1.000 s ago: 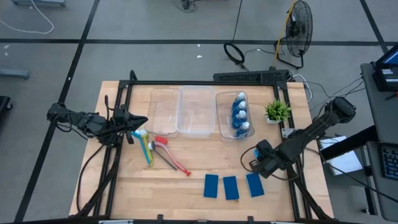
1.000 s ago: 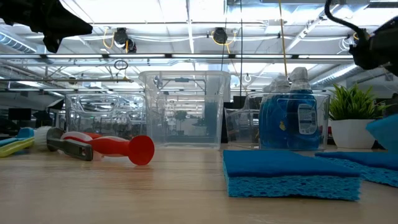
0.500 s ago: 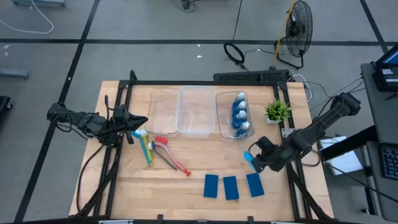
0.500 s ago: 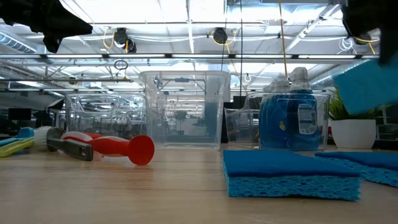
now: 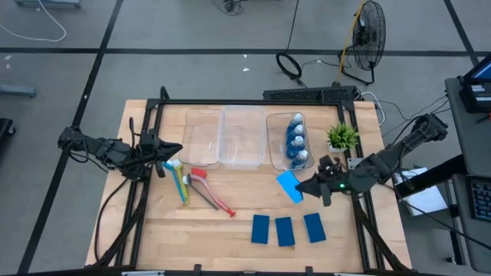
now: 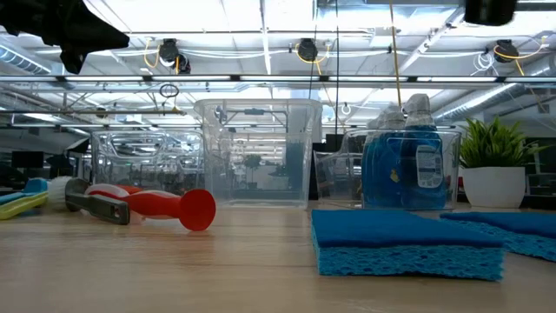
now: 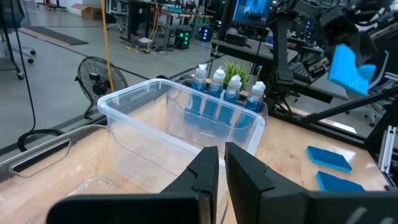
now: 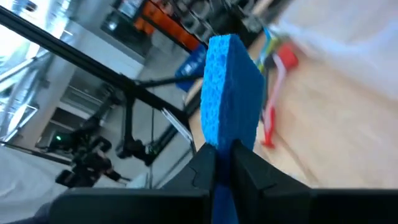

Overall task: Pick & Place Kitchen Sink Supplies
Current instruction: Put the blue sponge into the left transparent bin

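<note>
Wooden tabletop under a steel frame carries everything, with a workshop floor and a fan beyond. One blue sponge (image 5: 289, 186) is clamped between the fingers of the right claw (image 5: 305, 186) and held in the air, tilted, in front of the bottle bin (image 5: 271, 146); a second ago this claw sat lower, close over the sponge row, so it has lifted and swung toward the bins. Just below the claw on the wood lie three more sponges (image 5: 285, 229), flat in a row. Beyond it, four blue-and-white bottles (image 5: 296, 142) already stand in their bin, so that part looks done. The middle bin (image 5: 241, 138) and the far bin (image 5: 203, 136) appear empty. Farther off, toward the other arm, the red brush (image 5: 212, 193), the dark grey brush, the yellow-green brush (image 5: 182, 186) and the light blue brush (image 5: 175, 166) lie untouched, unchanged. The left claw (image 5: 175, 149) waits near the brushes, fingers together on nothing. By my reckoning, four sponges and four brushes remain to be binned.
</note>
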Motion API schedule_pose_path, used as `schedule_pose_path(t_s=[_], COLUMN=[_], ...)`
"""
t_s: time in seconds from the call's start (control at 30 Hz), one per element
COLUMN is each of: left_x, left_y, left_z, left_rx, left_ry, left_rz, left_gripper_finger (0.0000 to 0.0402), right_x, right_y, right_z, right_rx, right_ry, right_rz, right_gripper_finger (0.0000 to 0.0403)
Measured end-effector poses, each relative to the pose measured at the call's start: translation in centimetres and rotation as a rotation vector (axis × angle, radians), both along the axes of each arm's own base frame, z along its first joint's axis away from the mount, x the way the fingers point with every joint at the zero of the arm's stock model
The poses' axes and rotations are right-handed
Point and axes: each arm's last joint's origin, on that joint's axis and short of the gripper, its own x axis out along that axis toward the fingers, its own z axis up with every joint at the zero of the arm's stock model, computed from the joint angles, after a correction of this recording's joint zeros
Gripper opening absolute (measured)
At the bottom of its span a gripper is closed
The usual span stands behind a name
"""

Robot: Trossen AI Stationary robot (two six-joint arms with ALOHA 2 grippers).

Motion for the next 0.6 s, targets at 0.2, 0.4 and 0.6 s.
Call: schedule_pose_path(t_s=[0.2, 0.4, 0.6], left_x=[0.0, 0.0, 0.0], left_y=[0.0, 0.0, 0.0], left_z=[0.0, 0.0, 0.0], left_rx=[0.000, 0.000, 0.000], left_ry=[0.000, 0.000, 0.000], left_rz=[-0.001, 0.000, 0.000], left_gripper_finger=[0.0033, 0.0033, 0.0033], right_x=[0.7, 1.0, 0.7], right_y=[-0.6, -0.7, -0.5], right_z=[1.4, 3.2, 4.8], right_rx=[-0.063, -0.121, -0.194], right_ry=[-0.136, -0.327, -0.528], right_rz=[0.024, 0.145, 0.301], right_gripper_finger=[0.0021, 0.0020, 0.0020])
